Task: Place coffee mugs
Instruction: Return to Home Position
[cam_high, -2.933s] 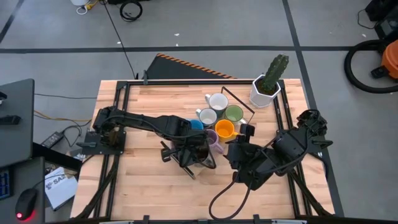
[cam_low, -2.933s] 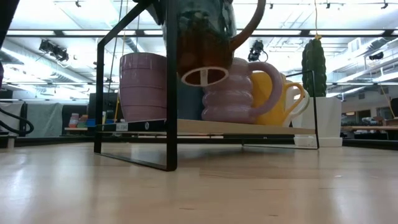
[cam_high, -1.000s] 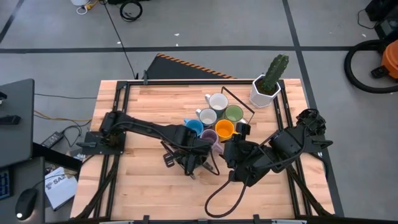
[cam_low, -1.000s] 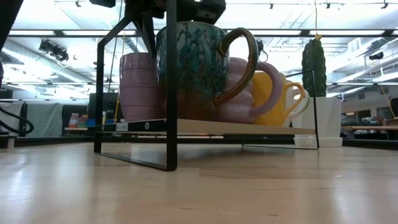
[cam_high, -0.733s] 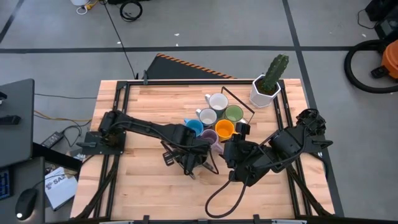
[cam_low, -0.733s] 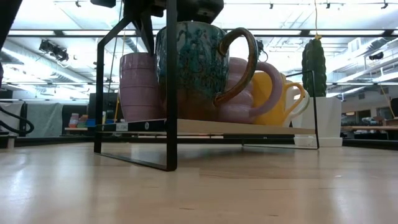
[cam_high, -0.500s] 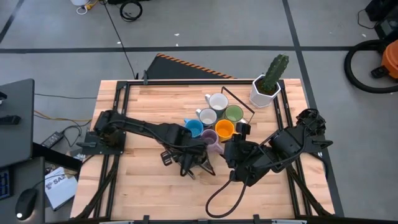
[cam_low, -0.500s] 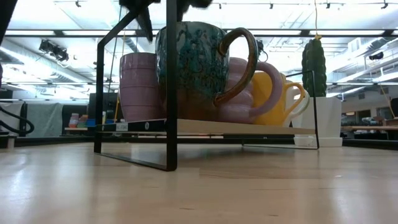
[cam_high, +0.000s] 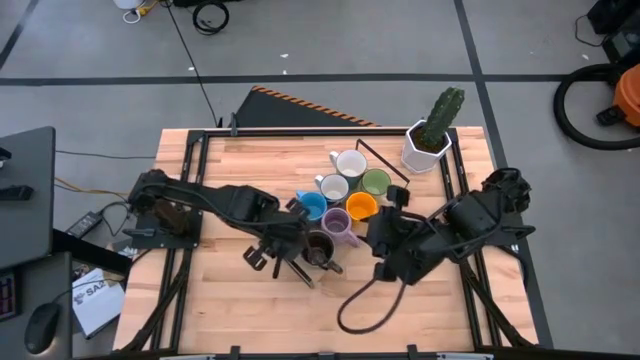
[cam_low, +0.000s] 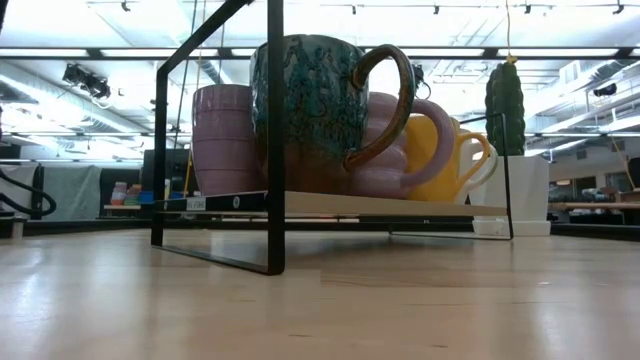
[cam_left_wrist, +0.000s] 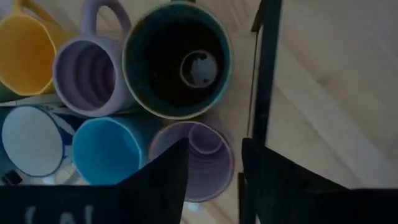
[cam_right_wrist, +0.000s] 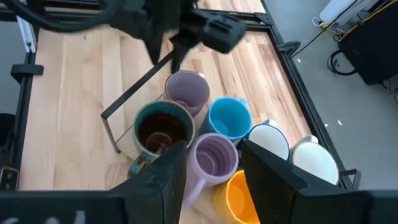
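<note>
Several coffee mugs stand close together on the wooden shelf (cam_low: 400, 208) of a black wire rack (cam_low: 276, 200). A dark teal-glazed mug (cam_high: 320, 247) stands upright at the shelf's near corner, beside a ribbed lilac mug (cam_high: 338, 225), a plain lilac mug (cam_left_wrist: 202, 155), a blue mug (cam_high: 313, 205) and an orange mug (cam_high: 361, 207). My left gripper (cam_left_wrist: 214, 165) hangs open above the plain lilac mug, left of the dark mug (cam_left_wrist: 177, 59). On the right of the mugs, my right gripper (cam_right_wrist: 211, 171) is open and holds nothing.
A green mug (cam_high: 376, 182), a grey mug (cam_high: 333, 187) and a white mug (cam_high: 350, 163) fill the shelf's far part. A white pot with a cactus (cam_high: 425, 148) stands at the table's far right. Bare wood lies along the near and left sides.
My left gripper has let go of the dark mug, risen out of the low view and drawn back toward the table's left. The dark mug stays upright on the shelf. My right arm has shifted slightly toward the far right.
</note>
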